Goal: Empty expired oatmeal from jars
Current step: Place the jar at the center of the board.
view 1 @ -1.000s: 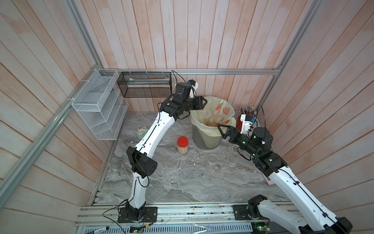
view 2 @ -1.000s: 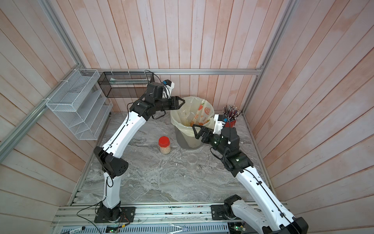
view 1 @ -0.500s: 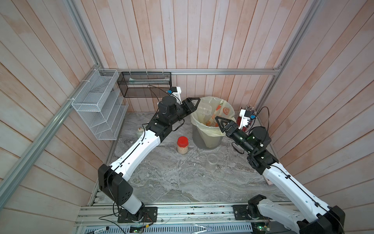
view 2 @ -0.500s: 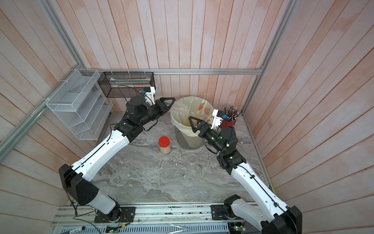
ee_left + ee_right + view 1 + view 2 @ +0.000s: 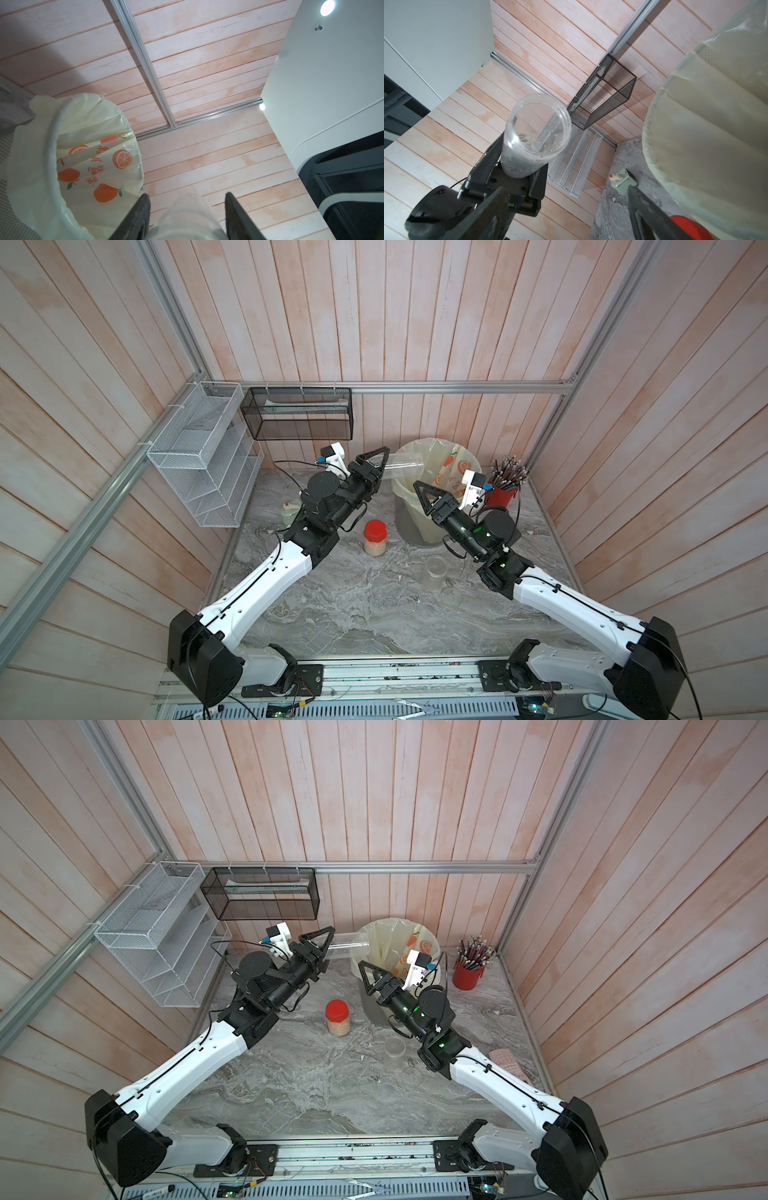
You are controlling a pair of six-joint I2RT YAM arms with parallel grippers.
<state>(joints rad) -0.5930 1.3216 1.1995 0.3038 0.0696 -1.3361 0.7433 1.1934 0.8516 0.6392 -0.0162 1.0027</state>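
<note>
I get soft, even light in both top views, the pink wooden wall planks (image 5: 374, 323) bowing at the edges. A round white lamp (image 5: 328, 7) glares in my left wrist view; the black left tool (image 5: 187, 200) is blurred.

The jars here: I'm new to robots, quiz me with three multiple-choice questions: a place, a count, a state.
1. Where is the clear plastic jar with the red screw lid? A) on the grey marble tabletop beside the grey bin; B) inside that bin; C) atop another jar.
2. How many jars wear lids? A) three; B) two; C) one.
3. The clear jar in the left gripper is: A) upright, full; B) capped; C) sideways, open, mouth toward the bin.
A: seen in both top views. C: only the red lid is on. C: the right wrist view looks into its mouth.
</note>
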